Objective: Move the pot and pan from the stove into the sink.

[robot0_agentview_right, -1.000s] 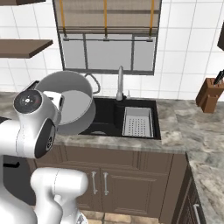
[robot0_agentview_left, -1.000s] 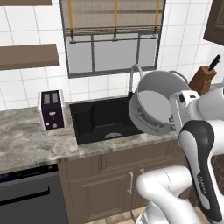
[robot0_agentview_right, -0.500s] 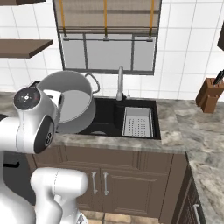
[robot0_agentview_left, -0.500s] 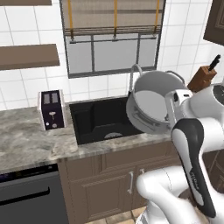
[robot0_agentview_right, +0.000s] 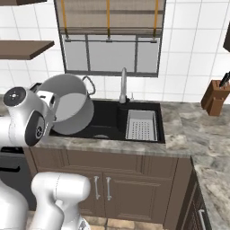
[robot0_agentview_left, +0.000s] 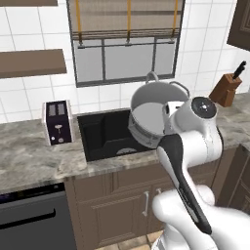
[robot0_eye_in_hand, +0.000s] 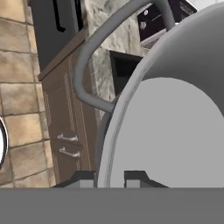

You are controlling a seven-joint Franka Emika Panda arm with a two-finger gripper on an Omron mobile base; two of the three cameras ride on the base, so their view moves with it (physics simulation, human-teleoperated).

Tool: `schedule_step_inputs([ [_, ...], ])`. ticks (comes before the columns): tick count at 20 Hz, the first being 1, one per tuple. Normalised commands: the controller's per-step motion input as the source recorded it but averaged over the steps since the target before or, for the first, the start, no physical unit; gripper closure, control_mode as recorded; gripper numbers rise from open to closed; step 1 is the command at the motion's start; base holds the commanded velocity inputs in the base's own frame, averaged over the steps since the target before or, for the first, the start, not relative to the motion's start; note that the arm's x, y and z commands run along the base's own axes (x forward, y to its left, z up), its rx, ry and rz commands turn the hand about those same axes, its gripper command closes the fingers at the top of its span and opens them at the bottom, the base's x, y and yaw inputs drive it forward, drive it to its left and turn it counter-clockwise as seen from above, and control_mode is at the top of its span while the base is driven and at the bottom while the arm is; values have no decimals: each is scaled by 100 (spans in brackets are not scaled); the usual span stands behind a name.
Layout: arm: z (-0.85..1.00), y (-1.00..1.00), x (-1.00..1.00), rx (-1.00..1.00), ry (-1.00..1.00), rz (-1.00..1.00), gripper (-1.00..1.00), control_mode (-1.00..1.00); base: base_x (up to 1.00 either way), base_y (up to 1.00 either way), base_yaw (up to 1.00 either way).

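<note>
Taking the sink (robot0_agentview_left: 105,134) as the landmark: to its left on the grey marbled desk (robot0_agentview_left: 29,158) stands a dark toaster (robot0_agentview_left: 56,122), just beside the basin's left rim. Below the desk, left of the sink, sits a dark appliance door (robot0_agentview_left: 34,219) with a bar handle. The black basin itself lies under the window (robot0_agentview_right: 110,54), with the chrome faucet (robot0_agentview_right: 123,84) rising at its back edge and a pale perforated tray (robot0_agentview_right: 141,125) in its right half.

The pot (robot0_agentview_left: 151,117) hangs in the air above the sink's front part, tilted only slightly so its open mouth faces mostly upward. The end effector (robot0_eye_in_hand: 109,177) is clamped together on the pot's rim, one fingertip (robot0_eye_in_hand: 83,178) outside the wall and one inside, next to a loop handle (robot0_eye_in_hand: 94,57). Right of the sink, well apart on the desk, stands a wooden knife block (robot0_agentview_right: 215,96).
</note>
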Motion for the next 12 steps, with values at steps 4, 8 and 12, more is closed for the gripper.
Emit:
schedule_step_inputs([
  [4,-23,31,41,-1,0,-7,100,-100,0,0,0],
  [8,-25,25,51,0,0,-6,100,-100,0,0,0],
  [12,-26,24,58,0,0,-5,100,-100,0,0,0],
])
